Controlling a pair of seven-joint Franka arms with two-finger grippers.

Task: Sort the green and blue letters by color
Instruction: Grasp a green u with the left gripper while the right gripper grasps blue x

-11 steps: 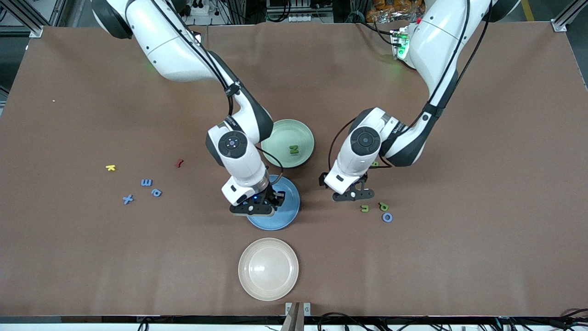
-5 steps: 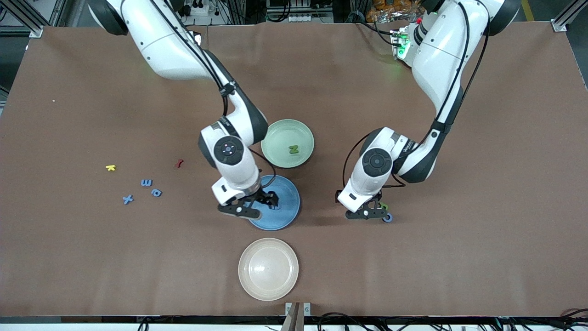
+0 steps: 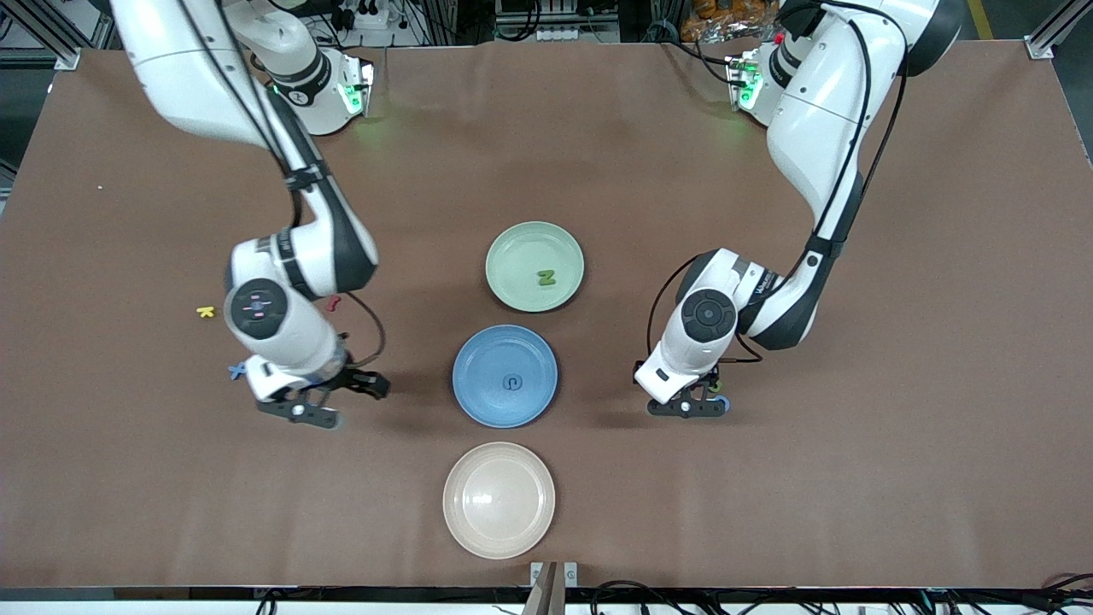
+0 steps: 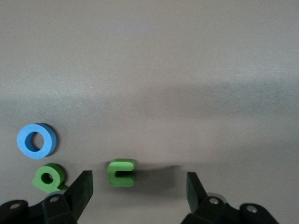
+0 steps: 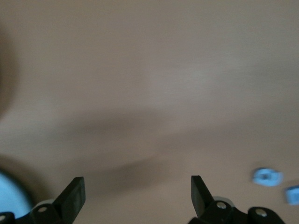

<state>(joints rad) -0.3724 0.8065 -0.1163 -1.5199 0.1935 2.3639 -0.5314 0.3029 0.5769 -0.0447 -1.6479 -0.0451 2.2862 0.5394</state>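
Brown table (image 3: 768,512) carries three plates (image 3: 505,376) and scattered letters (image 4: 121,172).

Three plates sit in a row at mid-table: green plate (image 3: 534,266) farthest from the camera, holding a green letter N (image 3: 546,277); blue plate (image 3: 505,376) next, holding one blue letter (image 3: 511,383); cream plate (image 3: 499,500) nearest. My right gripper (image 3: 329,403) hangs high over bare table toward my right arm's end, beside a blue X (image 3: 236,370). My left gripper (image 3: 702,401) hangs over a green letter (image 3: 722,403). A yellow K (image 3: 205,312) lies apart.
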